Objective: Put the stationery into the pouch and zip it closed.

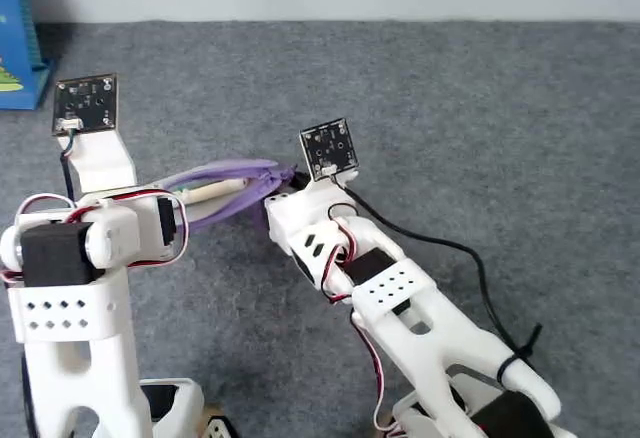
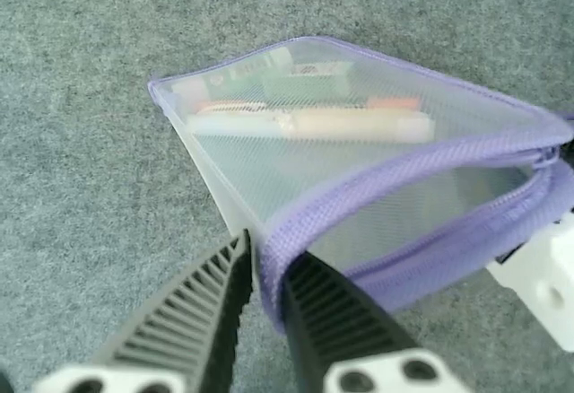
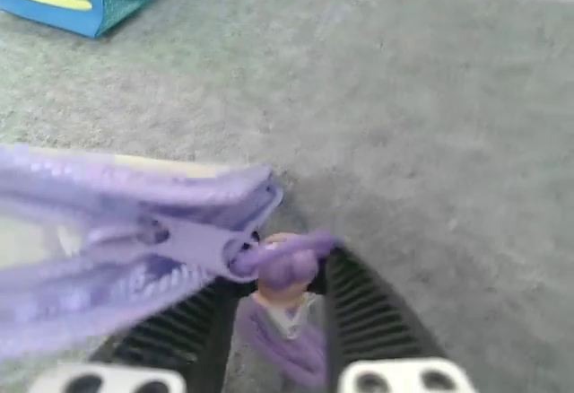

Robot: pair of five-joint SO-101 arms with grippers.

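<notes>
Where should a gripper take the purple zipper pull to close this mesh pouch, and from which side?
Grip the zipper pull hanging off the slider, coming from beyond that end: it juts clear of the mesh pouch, while the left gripper pins the far end.

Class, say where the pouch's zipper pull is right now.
The zipper pull sits between the fingers of the right gripper, at the pouch end opposite the left gripper.

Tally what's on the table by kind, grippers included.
Grippers: 2 (left gripper, right gripper)
Pouch: 1
Blue box: 1
Stationery inside the pouch: at least 3
Total: at least 7
</notes>
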